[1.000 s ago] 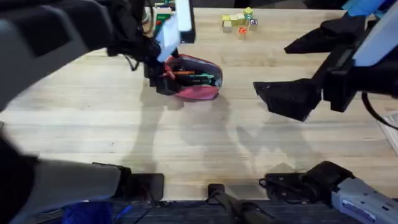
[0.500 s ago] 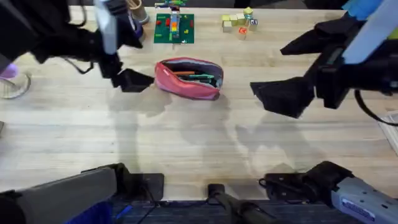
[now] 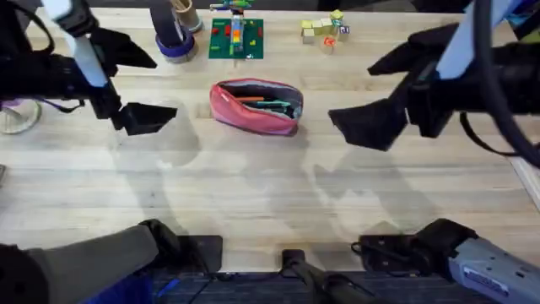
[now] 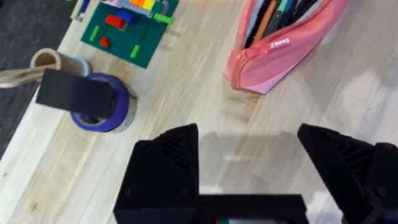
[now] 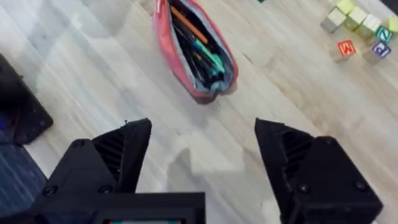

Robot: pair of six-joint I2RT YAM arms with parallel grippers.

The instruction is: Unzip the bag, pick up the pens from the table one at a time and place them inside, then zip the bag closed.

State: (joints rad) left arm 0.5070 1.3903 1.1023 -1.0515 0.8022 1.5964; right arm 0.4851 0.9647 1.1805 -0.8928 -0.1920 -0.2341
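My left gripper (image 3: 143,118) and right gripper (image 3: 364,127), both open and empty, flank the unzipped pencil pouch (image 3: 256,106) at nine and three o'clock; pens (image 5: 198,45) inside, zipping remains.

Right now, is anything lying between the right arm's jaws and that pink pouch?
No. In the overhead view, bare table separates the right gripper from the pouch.

Table: you see a big light wooden table (image 3: 253,194) with lines in the wood.
Light: soft grey shadows lie on the table's wood.
Floor: dark grey floor (image 4: 25,31) lies just past the table's edge.
Behind: it is dark past the table's far edge.
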